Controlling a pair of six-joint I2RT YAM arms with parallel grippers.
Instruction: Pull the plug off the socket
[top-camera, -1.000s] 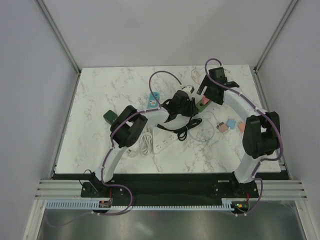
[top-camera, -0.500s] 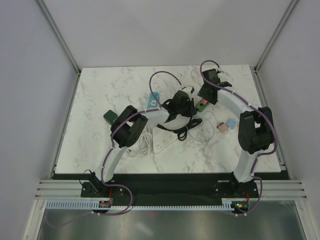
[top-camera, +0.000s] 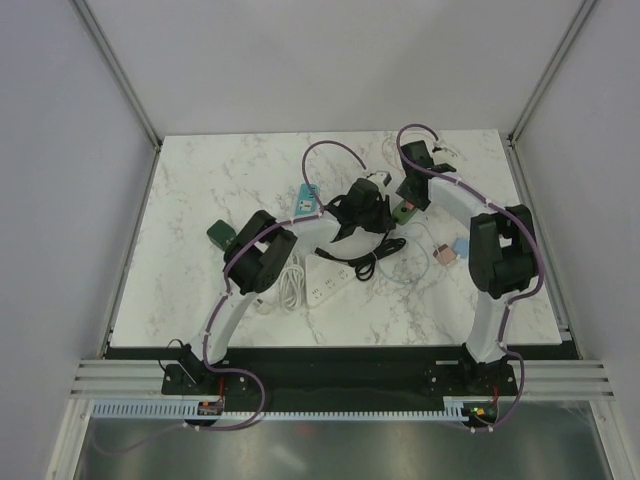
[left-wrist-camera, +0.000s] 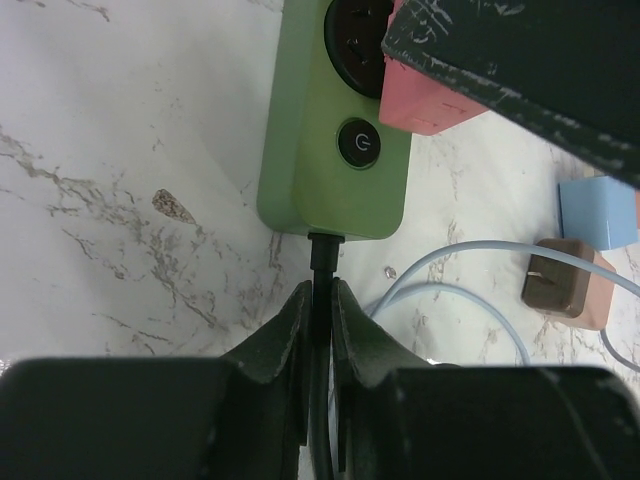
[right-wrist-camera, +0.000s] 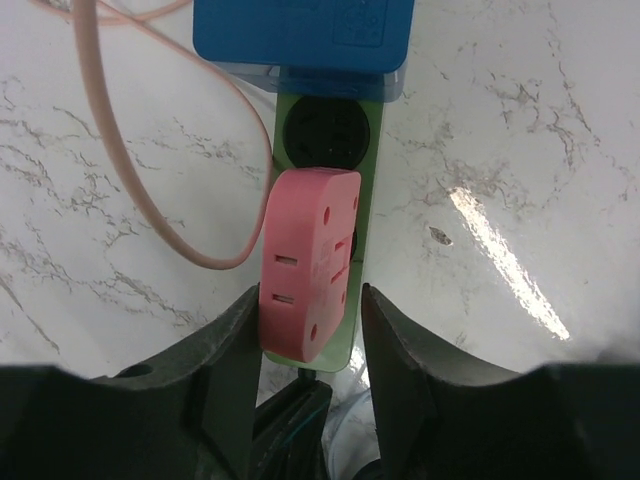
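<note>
The green socket strip lies on the marble table, its black cord leaving its near end. My left gripper is shut on that cord just in front of the strip's near end. A pink plug sits in the strip, with a blue plug in the far outlet. My right gripper straddles the pink plug: the left finger touches its side, and the right finger stands a little off beside the strip's edge. In the top view both grippers meet over the strip.
A pink cable loops left of the strip. A light blue cable, a blue adapter and a pink-brown adapter lie to the right. A white power strip, a teal strip and a dark green block lie left.
My right arm has swung left and down over the strip, and its jaws have narrowed around the pink plug. The left jaws have closed tighter on the cord.
</note>
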